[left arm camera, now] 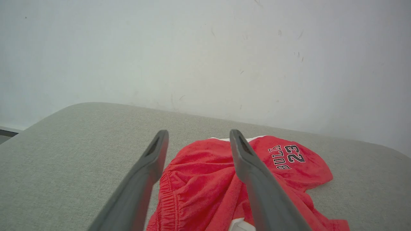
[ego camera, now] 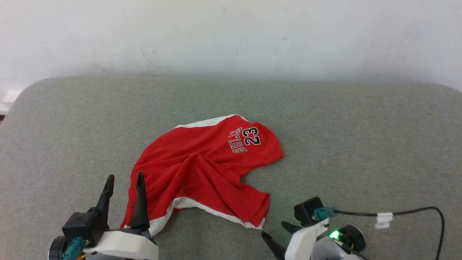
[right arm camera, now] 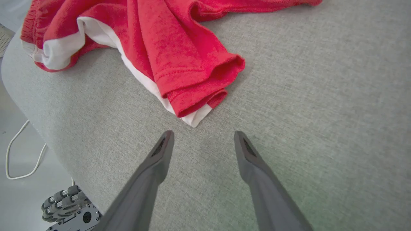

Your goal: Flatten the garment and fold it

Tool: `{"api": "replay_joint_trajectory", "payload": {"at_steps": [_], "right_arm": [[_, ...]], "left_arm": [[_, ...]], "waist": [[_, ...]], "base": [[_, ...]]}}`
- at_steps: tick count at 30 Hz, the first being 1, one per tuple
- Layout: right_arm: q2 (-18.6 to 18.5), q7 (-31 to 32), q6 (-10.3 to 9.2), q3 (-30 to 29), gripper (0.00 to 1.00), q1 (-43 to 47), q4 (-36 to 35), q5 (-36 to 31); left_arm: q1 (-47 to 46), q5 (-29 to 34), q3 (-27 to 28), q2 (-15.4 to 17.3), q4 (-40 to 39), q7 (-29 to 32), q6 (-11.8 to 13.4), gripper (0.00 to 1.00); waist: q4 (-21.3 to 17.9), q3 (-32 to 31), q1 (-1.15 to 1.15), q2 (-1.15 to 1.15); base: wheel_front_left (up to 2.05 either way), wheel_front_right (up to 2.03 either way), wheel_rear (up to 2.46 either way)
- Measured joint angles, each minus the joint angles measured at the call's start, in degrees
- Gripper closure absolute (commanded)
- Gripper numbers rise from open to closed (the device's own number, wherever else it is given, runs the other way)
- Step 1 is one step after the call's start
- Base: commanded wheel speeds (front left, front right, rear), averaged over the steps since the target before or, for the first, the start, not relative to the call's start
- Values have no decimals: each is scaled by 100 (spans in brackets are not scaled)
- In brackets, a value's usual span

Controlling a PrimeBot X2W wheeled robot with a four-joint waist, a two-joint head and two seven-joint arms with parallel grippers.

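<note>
The garment (ego camera: 202, 169) is a pair of red shorts with white stripes, lying crumpled on the grey cushioned surface (ego camera: 361, 144); its "BULLS 23" print faces up at the far side. My left gripper (ego camera: 124, 177) stands open at the shorts' near left edge, over the gathered waistband (left arm camera: 170, 199), holding nothing. My right gripper (ego camera: 276, 231) is open too, low at the near right. In the right wrist view its fingertips (right arm camera: 167, 141) hover just short of a folded leg hem corner (right arm camera: 196, 102), apart from it.
A pale wall (ego camera: 231, 36) rises behind the surface. A black cable with a white tag (ego camera: 384, 216) loops from my right wrist. In the right wrist view the surface's edge drops to the floor, with a white cord (right arm camera: 16, 154) and my wheeled base (right arm camera: 67, 208).
</note>
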Motion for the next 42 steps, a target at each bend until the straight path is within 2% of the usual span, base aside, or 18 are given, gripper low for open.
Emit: {"api": "replay_joint_trajectory", "payload": {"at_steps": [13,14,16,17,23,28,36,42], "right_arm": [[185,230,2,467,0,-1169,1634,225],[185,277,2,520,33,-1228,1695,294],[169,323,-2,657,74,-1337,1780,405],[149,339,-10,720,100,-1385,1812,465],[164,60,-15,1085,100,-1472,1818,825],[80,-312,-5,922,100,-1407,1475,927],[-611,-285,0,-405,100,-659,238,777],[-657,241,0,-1484,100,314,-643,433]], "left_arm": [[-4,294,216,-420,245,0,-356,0],[-4,297,224,-435,274,0,-390,0],[-5,338,256,-470,309,0,-430,0],[-5,345,269,-488,330,0,-448,0],[-5,394,352,-588,446,0,-555,0],[-2,494,404,-601,508,0,-622,0],[157,542,368,-414,497,301,-655,0],[298,397,221,-26,212,1161,-876,0]], "waist": [[195,207,0,1],[198,221,0,1],[196,239,0,1],[193,244,0,1],[174,223,1,1],[161,174,1,1],[44,59,1,1],[-44,-31,0,1]], "base": [[0,0,0],[0,0,0],[0,0,0],[0,0,0],[0,0,0],[0,0,0],[0,0,0],[0,0,0]]}}
